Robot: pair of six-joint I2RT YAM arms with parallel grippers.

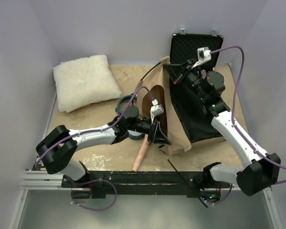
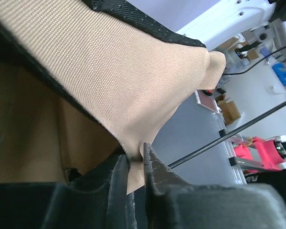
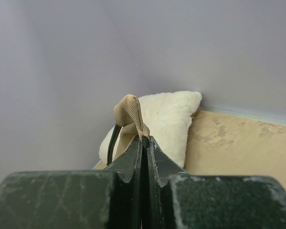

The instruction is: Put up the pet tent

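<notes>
Mid-table, a bit right of centre: the pet tent [image 1: 190, 114] is partly raised. Its tan panel faces left, its black mesh panel faces right, and its base rests on the table [image 1: 105, 157]. We see an arched opening [image 1: 152, 102] in the tan side.

Right tool [image 3: 144, 141]: up at the tent's peak on the far side. The fingers are pressed together, pinching a tan webbing loop [image 3: 130, 112] of the tent. A dark strand hangs just left of that loop in the wrist view. We can't tell if it is a pole end or a cord.

Left tool [image 2: 136, 156]: low at the tent's near-left edge, just near of the arched opening. The fingers are closed on a corner of the tan fabric, which is caught between the pads. Black trim runs along the fabric's upper edge.

Poles:
- The straight pole [image 2: 229, 134] runs diagonally behind the pinched fabric in the left wrist view, clear of the tool.
- The curved pole [image 1: 150, 71] arcs out from the peak toward the left.

Other things on the table:
- The white pillow [image 1: 86, 82] is at the far left, well apart from the tent.
- The black case [image 1: 195, 45] is at the far right with its lid upright, just behind the right tool.
- The pinkish rod [image 1: 140, 155] lies flat, near of the left tool. We can't tell what it is.
- The teal ring [image 1: 125, 101] is partly hidden behind the left arm.
</notes>
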